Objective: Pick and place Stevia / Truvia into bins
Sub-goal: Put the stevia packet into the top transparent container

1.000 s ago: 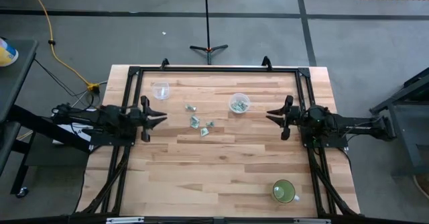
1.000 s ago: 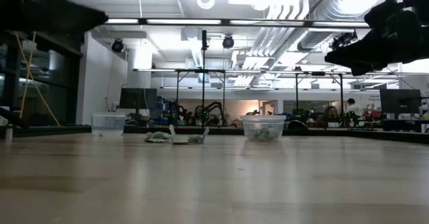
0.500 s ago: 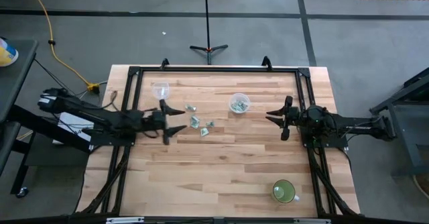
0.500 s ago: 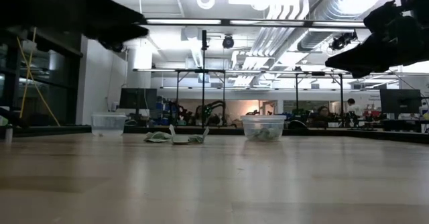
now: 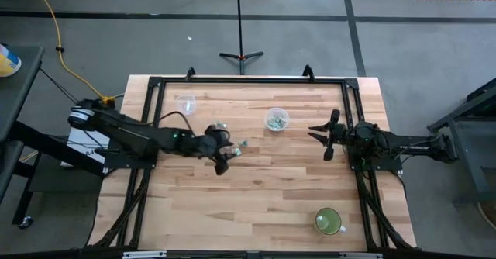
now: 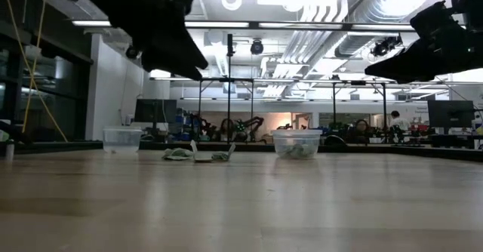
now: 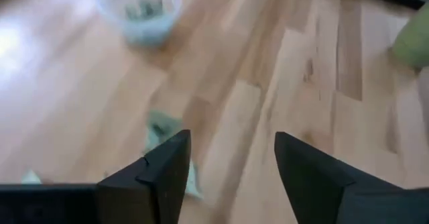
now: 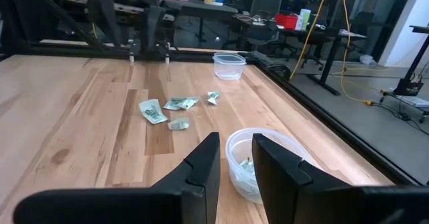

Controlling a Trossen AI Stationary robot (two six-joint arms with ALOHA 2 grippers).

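Note:
Several small green-and-white Stevia packets [image 5: 242, 143] lie flat on the wood near the table's middle; they also show in the right wrist view as packets [image 8: 153, 111] and in the low view as a low heap of packets [image 6: 196, 155]. The left clear cup [image 5: 186, 104] looks empty. The right clear cup [image 5: 277, 119] has packets inside. My left gripper [image 5: 226, 149] hovers open above the loose packets, with one packet [image 7: 161, 127] just ahead of its fingers. My right gripper [image 5: 316, 133] waits mostly closed at the table's right side, raised, with the filled cup [image 8: 255, 160] ahead of it.
A green mug [image 5: 328, 221] stands near the table's near right corner, also glimpsed in the left wrist view as a green mug [image 7: 412, 39]. A black frame rail [image 5: 248, 80] runs around the table's far edge and sides. Bare wood lies toward the near edge.
My left arm has reached out from the table's left edge toward the middle, and its open gripper now hangs over the loose packets. The right arm, the packets and the cups have stayed put.

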